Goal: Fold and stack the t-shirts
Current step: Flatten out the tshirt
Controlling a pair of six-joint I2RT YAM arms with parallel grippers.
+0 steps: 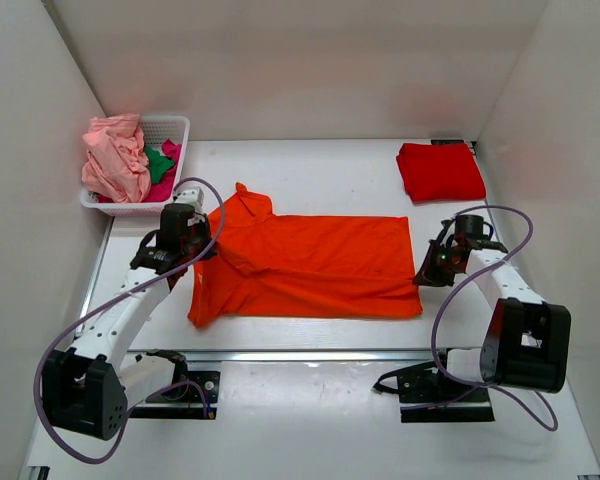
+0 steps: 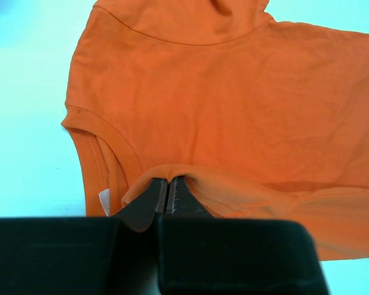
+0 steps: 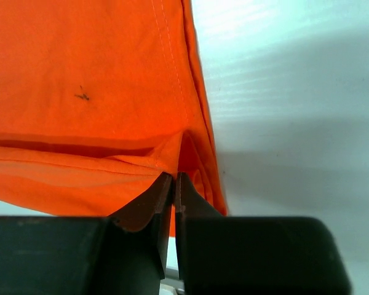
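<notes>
The bright orange t-shirt lies spread across the middle of the table, collar end to the left, its near long side folded over. My left gripper is shut on the cloth near the collar; the left wrist view shows the orange shirt pinched up between the closed jaws of that gripper. My right gripper is shut on the hem end; the right wrist view shows the shirt bunched at its closed tips. A folded red t-shirt lies at the back right.
A white mesh basket at the back left holds a pale pink shirt, a green shirt and a magenta shirt. White walls close in the left, back and right sides.
</notes>
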